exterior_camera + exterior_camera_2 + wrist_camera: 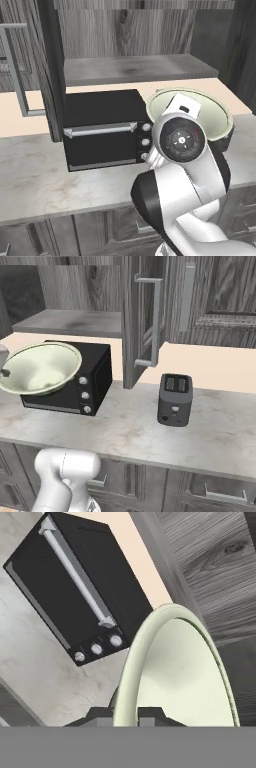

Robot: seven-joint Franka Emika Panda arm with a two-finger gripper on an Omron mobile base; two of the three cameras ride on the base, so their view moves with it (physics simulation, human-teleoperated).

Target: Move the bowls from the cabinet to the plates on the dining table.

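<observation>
While its smooth round rim sits pinched in the gripper (125, 714), the pale cream-green bowl (40, 367) hangs tilted beside the boxy black toaster oven (102, 129). Veined marble counter (140, 428) spreads below the open, empty grey wood-grain cabinet (135, 67).

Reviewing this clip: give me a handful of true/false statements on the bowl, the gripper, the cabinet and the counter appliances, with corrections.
1. The gripper is shut on the rim of the cream-green bowl. True.
2. The bowl sits on the cabinet shelf. False: it is held out in front of the toaster oven.
3. The cabinet door is open. True.
4. The toaster stands left of the toaster oven in the right base view. False: it stands to its right.
</observation>
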